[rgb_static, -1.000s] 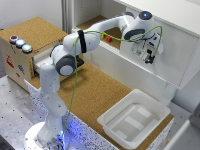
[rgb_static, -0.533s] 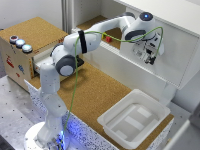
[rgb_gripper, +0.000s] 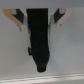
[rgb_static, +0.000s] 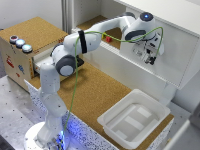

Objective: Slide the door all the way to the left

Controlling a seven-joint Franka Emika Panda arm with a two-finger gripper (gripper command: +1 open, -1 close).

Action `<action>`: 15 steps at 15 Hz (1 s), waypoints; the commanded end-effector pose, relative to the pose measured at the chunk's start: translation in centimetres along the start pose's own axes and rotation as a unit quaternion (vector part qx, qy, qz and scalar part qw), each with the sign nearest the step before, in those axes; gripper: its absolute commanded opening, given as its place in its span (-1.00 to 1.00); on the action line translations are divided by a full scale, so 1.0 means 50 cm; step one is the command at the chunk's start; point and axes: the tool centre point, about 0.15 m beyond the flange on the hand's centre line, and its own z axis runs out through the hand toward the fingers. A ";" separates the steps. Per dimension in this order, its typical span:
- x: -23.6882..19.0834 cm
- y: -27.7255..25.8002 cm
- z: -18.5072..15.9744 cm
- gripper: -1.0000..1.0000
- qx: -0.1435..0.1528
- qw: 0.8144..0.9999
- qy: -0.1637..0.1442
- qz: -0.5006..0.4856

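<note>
Nearest to me stands the white robot arm point(rgb_static: 55, 100) on its round base, with a green cable running along it. Just beside the arm, on the cork-covered table top point(rgb_static: 95, 95), lies the white plastic rectangular tray point(rgb_static: 134, 118), and it lies well below the cabinet. On the other side of the arm sits the light wooden box point(rgb_static: 17, 60) with three coloured round buttons on its top. Farther back the arm stretches over the table to the cabinet, where the large flat plain white rectangular door panel point(rgb_static: 172, 55) stands upright, in front of the cabinet opening. In that opening a small red object point(rgb_static: 108, 38) lies on the cork shelf. The black and white gripper point(rgb_static: 150, 59) is right at the face of the door, well above the tray. In the wrist view I see a dark upright shape point(rgb_gripper: 40, 40) against the pale door surface, between the two fingers point(rgb_gripper: 59, 17), and it may be the handle, but the picture is too blurred. Whether the claw is closed on it or only stands around it, I cannot tell.
</note>
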 end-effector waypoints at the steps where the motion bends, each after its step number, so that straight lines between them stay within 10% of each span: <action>1: 0.037 -0.081 0.041 -1.00 0.035 0.997 -0.067 0.017; 15: -0.012 -0.313 0.035 -1.00 0.005 0.997 -0.055 0.049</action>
